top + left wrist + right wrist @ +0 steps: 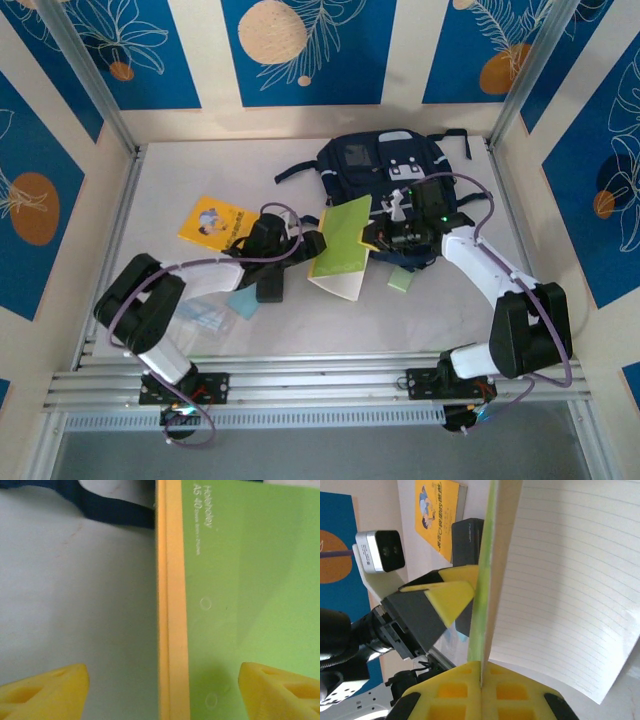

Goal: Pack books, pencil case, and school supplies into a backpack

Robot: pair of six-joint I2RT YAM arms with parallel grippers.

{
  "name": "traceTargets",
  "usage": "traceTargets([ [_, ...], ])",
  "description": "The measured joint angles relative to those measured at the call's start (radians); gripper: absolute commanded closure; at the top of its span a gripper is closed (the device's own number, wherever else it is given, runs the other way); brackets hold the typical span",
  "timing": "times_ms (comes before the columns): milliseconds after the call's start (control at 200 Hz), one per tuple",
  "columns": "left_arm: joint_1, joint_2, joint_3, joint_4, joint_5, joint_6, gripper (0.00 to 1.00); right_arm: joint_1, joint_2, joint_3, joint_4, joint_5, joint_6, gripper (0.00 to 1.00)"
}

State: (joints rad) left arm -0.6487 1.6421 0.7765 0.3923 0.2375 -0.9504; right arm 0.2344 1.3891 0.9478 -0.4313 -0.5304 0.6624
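The lime-green book (345, 245) is propped up and partly open in front of the navy backpack (385, 165). My right gripper (385, 238) is shut on its cover edge (481, 680), and the lined pages (570, 580) fan out to the right. My left gripper (165, 695) is open, with its yellow fingertips (45, 690) on either side of the book's orange spine (172, 605) and apart from it. The orange-yellow book (215, 222) lies flat at the left. A black pencil case (270, 285) lies under the left arm. A dark backpack strap (115, 505) crosses the table.
A light blue pad (243, 303) and a clear plastic piece (205, 320) lie near the left arm's base. A pale green pad (400, 280) lies under the right arm. Metal rails (320, 385) run along the front edge, and walls enclose the table.
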Motion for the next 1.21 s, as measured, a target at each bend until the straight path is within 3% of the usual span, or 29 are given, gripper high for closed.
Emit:
traceTargets([
  [165,-0.014,0.066,0.000,0.154,0.044,-0.069,0.27,-0.055,-0.001,-0.070,0.021,-0.047,-0.008,1.00],
  [270,-0.028,0.111,0.000,0.226,0.072,-0.109,0.35,-0.083,-0.010,-0.111,0.029,-0.064,-0.009,1.00],
  [345,-0.036,0.139,-0.001,0.268,0.092,-0.133,0.47,-0.100,-0.016,-0.131,0.039,-0.077,-0.009,1.00],
  [410,-0.037,0.153,-0.002,0.291,0.105,-0.154,0.70,-0.111,-0.018,-0.144,0.048,-0.085,-0.010,1.00],
  [450,-0.037,0.154,-0.004,0.305,0.113,-0.164,0.80,-0.116,-0.019,-0.149,0.051,-0.087,-0.010,0.99],
  [505,-0.037,0.154,-0.004,0.319,0.121,-0.169,0.90,-0.119,-0.019,-0.152,0.053,-0.087,-0.012,0.86],
  [570,-0.039,0.147,-0.003,0.320,0.125,-0.166,1.00,-0.119,-0.019,-0.153,0.053,-0.082,-0.008,0.49],
  [700,-0.030,0.101,-0.004,0.242,0.114,-0.143,1.00,-0.113,-0.039,-0.151,0.033,-0.018,0.000,0.00],
  [955,0.053,-0.064,0.013,0.051,0.051,-0.081,1.00,0.020,-0.151,-0.144,0.013,0.154,0.138,0.01],
  [1205,0.121,-0.092,0.038,0.027,-0.141,-0.075,1.00,0.254,-0.129,-0.191,0.259,0.278,0.463,0.01],
])
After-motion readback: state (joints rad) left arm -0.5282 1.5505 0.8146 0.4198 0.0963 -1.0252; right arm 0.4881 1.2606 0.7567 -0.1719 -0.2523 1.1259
